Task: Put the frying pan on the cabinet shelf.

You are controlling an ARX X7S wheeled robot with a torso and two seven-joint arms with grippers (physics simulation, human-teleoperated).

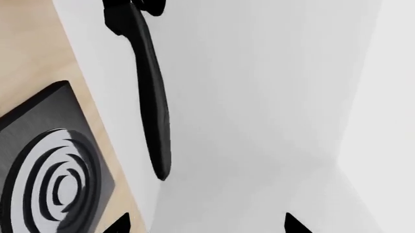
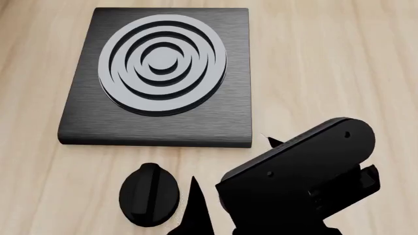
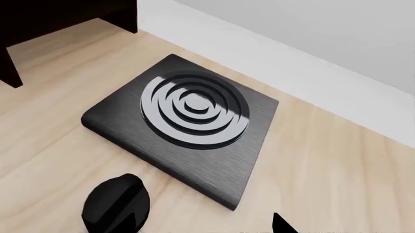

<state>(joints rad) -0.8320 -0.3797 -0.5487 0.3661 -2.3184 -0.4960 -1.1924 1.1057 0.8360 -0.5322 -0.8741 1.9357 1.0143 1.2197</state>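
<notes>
In the left wrist view a long black handle (image 1: 153,107) runs across the white wall; it looks like the frying pan's handle. The bowl is cut off at the frame edge, and I cannot tell what it rests on. My left gripper (image 1: 207,225) is open and empty, its two tips well short of the handle's end. The dark cabinet (image 3: 58,14) shows in the right wrist view beyond the hob plate, with one leg on the wood. My right gripper (image 3: 201,225) is open and empty above the counter; it also shows in the head view (image 2: 233,169). The pan is not in the head view.
A square black hob plate (image 2: 156,83) with grey concentric rings lies on the wooden counter (image 2: 326,73). It also shows in both wrist views (image 3: 188,136) (image 1: 52,170). A round black knob (image 2: 149,195) sits in front of it, beside my right gripper (image 3: 115,204). A white wall (image 3: 311,29) stands behind.
</notes>
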